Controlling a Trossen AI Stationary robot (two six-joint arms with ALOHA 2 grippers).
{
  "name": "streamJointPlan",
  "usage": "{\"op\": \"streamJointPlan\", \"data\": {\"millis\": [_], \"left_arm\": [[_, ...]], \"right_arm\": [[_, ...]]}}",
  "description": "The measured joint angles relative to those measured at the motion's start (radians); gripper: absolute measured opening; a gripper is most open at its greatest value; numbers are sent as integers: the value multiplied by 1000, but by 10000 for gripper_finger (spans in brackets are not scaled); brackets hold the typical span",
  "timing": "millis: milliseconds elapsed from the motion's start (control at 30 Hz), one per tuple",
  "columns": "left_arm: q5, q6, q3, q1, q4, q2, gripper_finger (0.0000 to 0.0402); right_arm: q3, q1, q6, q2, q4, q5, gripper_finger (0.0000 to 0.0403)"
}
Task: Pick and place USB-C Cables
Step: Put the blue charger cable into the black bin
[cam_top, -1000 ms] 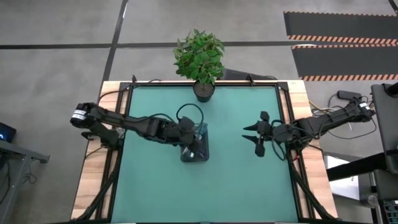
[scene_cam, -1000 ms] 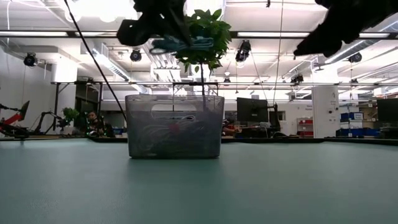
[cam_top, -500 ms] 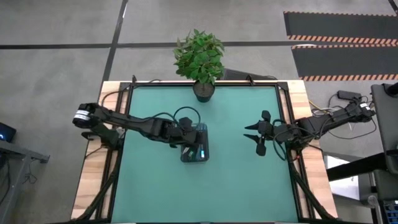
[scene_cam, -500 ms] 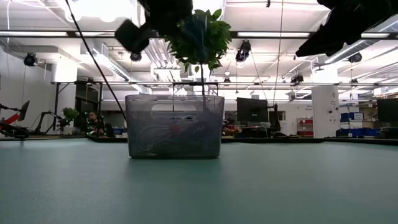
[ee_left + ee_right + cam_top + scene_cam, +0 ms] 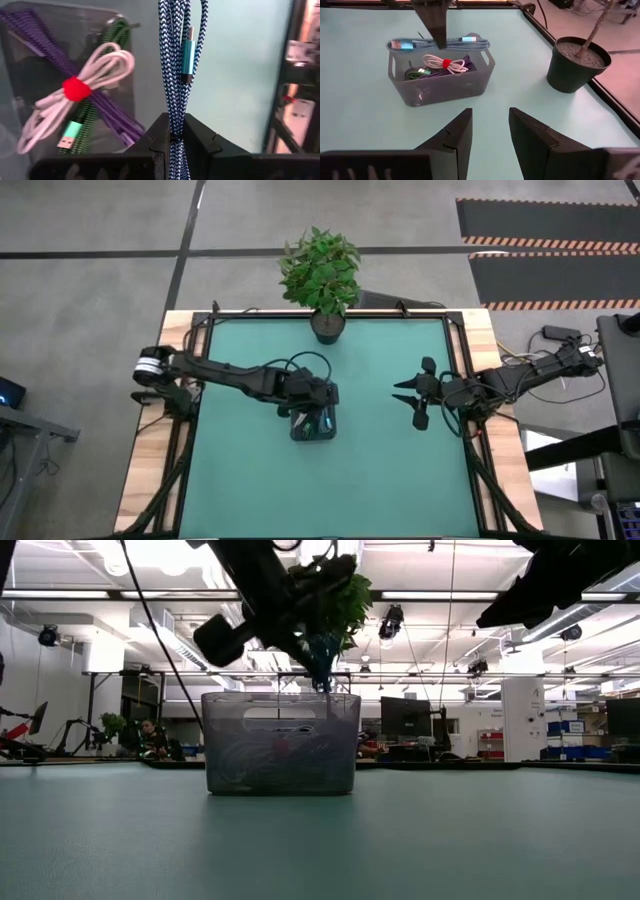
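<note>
Grey translucent tray [image 5: 440, 80] sits mid-table on the green mat [image 5: 380, 470]. Inside it lie a white cable with a red band [image 5: 80, 92], a purple cable [image 5: 35, 42] and a green cable [image 5: 107, 62]. Left gripper [image 5: 174, 135] hangs above the tray, fingers clamped on a blue braided cable [image 5: 177, 60] held level over the rim. Right gripper [image 5: 490, 127] hovers well to the right, fingers apart, empty. Potted plant [image 5: 322, 275] stands at the far edge.
</note>
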Motion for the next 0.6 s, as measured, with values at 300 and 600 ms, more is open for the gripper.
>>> {"op": "streamJointPlan", "data": {"millis": [300,600], "left_arm": [[7,-55,-1,9,-9,66,19],[0,28,-1,46,-9,68,19]], "right_arm": [[0,0,-5,2,-2,0,110],[0,0,-5,2,-2,0,100]]}}
